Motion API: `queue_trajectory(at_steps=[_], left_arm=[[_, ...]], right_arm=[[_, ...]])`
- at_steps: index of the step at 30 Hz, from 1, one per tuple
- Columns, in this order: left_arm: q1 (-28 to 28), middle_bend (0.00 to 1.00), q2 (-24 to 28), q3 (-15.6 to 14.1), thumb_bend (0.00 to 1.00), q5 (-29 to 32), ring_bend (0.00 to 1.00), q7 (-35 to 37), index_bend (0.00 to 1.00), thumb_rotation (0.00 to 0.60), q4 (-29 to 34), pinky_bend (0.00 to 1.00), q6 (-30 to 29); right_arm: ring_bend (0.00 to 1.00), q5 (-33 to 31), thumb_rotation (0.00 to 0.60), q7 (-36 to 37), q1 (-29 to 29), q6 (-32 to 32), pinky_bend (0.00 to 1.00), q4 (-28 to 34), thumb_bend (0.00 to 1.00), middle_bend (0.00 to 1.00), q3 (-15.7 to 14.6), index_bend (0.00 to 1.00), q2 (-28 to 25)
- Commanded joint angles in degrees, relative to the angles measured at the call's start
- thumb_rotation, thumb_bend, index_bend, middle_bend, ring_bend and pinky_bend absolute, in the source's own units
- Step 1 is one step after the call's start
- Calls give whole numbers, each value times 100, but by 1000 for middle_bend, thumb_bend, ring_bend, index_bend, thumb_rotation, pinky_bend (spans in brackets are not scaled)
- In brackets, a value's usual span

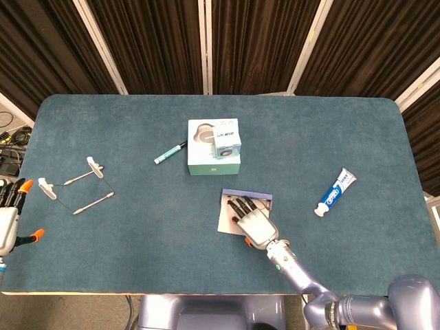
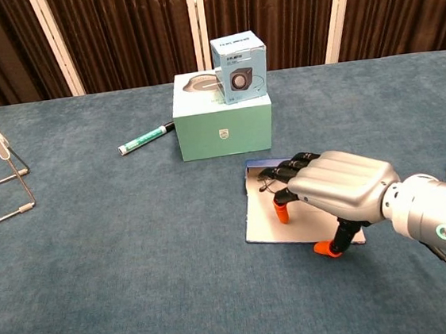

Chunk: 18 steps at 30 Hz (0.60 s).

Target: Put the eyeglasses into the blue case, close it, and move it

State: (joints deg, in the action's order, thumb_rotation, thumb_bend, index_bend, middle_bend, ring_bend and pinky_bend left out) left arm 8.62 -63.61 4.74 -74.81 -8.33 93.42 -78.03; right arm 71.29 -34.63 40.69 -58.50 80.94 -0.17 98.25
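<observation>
Right hand (image 2: 338,187) palm-down over the open blue case (image 2: 263,225), just below table (image 1: 357,137) centre at about 6 o'clock from the stacked boxes; fingers apart and stretched toward 11 o'clock, dark fingertips (image 2: 287,170) on or just above the case's far edge. Eyeglasses (image 2: 266,183) partly visible in both views: thin dark frame in the far-left part of the case, right at the fingertips; cannot tell whether touched or pinched. Head view shows parts of them beside the fingers (image 1: 249,220), and the case's pale lining (image 1: 225,220) with its blue rim at 12 o'clock. Left hand (image 1: 8,218) seen only in head view, at the table's 9 o'clock edge, off the surface, fingers spread, nothing in it. Small speaker box (image 2: 239,65) on top of larger teal box (image 2: 223,125). Green marker (image 2: 143,139) at 9 o'clock of the boxes, wire stand (image 1: 75,184) far out at 9 o'clock, toothpaste tube (image 1: 335,192) at 3 o'clock of the case, cut off at the frame edge in chest view.
</observation>
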Motion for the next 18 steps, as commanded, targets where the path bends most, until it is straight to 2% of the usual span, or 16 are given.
queue_trajectory(at_steps=[1,7,13,18], left_arm=[[-1,0,1,-1,0,1,0,0,0,600,1,0,0],[2,0,-6,-5,0,-2,0,-20,0,600,5,0,0],[0,0,-8,-3,0,2,0,-16,0,600,0,0,-4],[3,0,-7,-3,0,2,0,-13,0,600,-1,0,0]], right_arm=[[0,4,600,-7,-22,26,0,-44,205,0,23,381,20],[0,20,600,-60,-54,70,0,-72,217,0,29,380,10],[0,128,600,4,-93,59,0,-128,346,0,55,394,10],[0,222,600,84,-117,14,0,-166,356,0,95,397,4]])
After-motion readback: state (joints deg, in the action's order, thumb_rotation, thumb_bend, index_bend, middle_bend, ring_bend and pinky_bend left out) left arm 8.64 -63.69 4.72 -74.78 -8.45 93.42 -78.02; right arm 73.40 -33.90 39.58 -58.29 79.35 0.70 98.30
